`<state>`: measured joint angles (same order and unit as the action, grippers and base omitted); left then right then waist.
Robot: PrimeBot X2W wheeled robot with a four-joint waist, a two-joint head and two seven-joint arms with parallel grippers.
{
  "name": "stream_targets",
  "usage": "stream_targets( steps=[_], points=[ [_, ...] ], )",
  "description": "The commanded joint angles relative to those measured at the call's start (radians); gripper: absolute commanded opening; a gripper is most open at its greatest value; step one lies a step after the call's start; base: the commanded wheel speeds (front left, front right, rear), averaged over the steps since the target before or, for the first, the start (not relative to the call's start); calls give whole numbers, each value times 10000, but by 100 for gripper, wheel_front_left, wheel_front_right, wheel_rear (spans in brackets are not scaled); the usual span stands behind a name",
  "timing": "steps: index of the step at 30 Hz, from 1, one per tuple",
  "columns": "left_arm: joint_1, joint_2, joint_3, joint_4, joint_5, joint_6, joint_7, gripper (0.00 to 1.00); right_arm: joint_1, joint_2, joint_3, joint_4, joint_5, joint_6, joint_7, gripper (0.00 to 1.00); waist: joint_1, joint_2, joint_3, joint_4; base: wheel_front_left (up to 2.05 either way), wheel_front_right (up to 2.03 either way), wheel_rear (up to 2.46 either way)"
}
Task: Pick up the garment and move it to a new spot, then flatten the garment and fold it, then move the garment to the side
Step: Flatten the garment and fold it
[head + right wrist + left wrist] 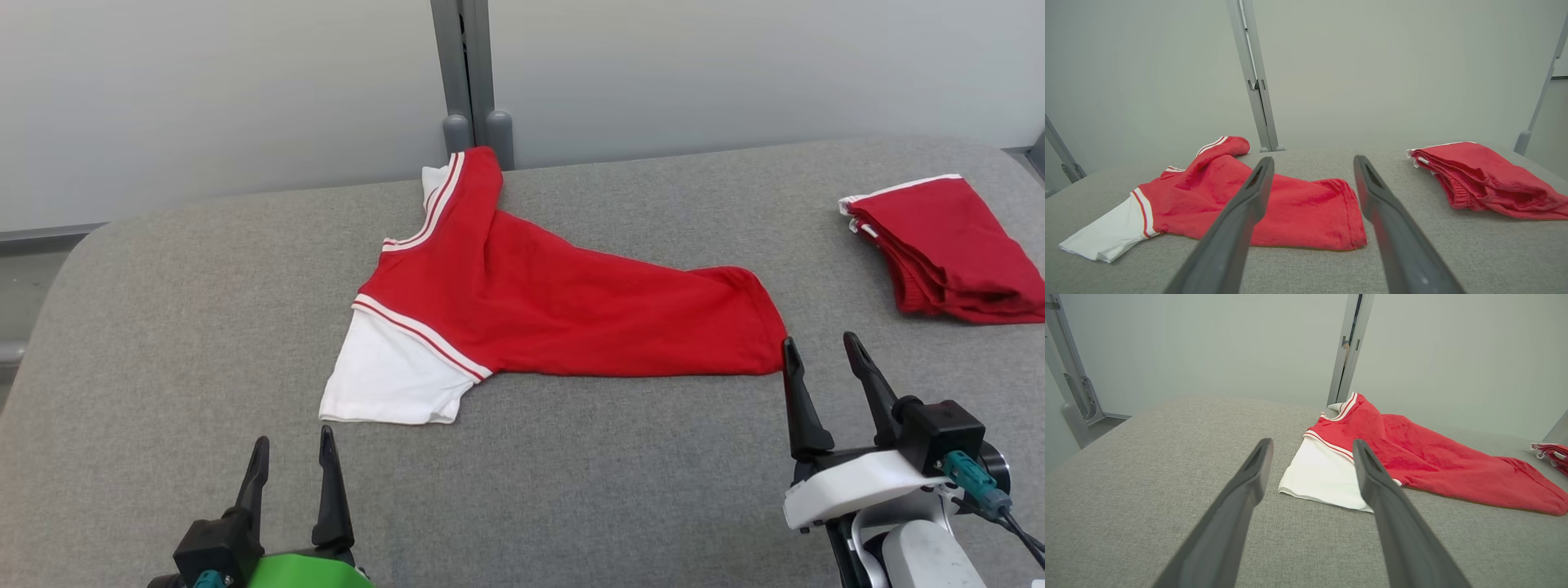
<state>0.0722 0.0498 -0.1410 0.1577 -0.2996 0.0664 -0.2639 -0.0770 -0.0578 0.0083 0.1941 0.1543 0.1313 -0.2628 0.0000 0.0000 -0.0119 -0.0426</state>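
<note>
A red garment (555, 302) with a white sleeve and white-striped trim lies spread across the middle of a grey fabric-covered table (163, 327), held by neither hand. The white sleeve points toward the near left, the hem reaches toward the right, and a striped red part runs up to the table's far edge just beside a grey upright post (469, 82) set against a pale wall. The robot's left hand (294, 437) hangs above the near left of the table with its two dark fingers spread wide and nothing between them, a little short of the white sleeve. The right hand (819, 340) is likewise wide and empty, its fingers just beside the hem's near right corner; no fingertip touches the cloth. A second red piece of clothing (947, 245), folded with white edging showing, sits at the far right of the table, well apart from the garment.
</note>
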Motion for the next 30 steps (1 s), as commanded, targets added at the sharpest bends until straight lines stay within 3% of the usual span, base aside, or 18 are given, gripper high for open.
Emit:
stream_targets(
  steps=[1, 16, 20, 30],
  points=[
    [119, 20, -5, 4, 16, 49, -3, 100, 96, 11, 22, -9, -80, -11, -26, 100, 0, 0, -2, 15, 0, 0, 0],
    [92, 19, -82, 146, 157, 96, -3, 100, -17, 69, 127, 342, -153, -11, -26, 100, 0, 0, 11, 127, 0, 0, 0],
    [-300, 119, -185, 607, 176, -77, 83, 100, -45, 71, 181, 382, -112, -11, -26, 100, 0, 0, 110, 53, 0, 0, 0],
    [-2320, 485, -246, 2718, -88, -327, 1765, 100, -356, 67, 452, 403, -22, -11, -26, 100, 0, 0, 790, -498, 0, 0, 0]
  ],
)
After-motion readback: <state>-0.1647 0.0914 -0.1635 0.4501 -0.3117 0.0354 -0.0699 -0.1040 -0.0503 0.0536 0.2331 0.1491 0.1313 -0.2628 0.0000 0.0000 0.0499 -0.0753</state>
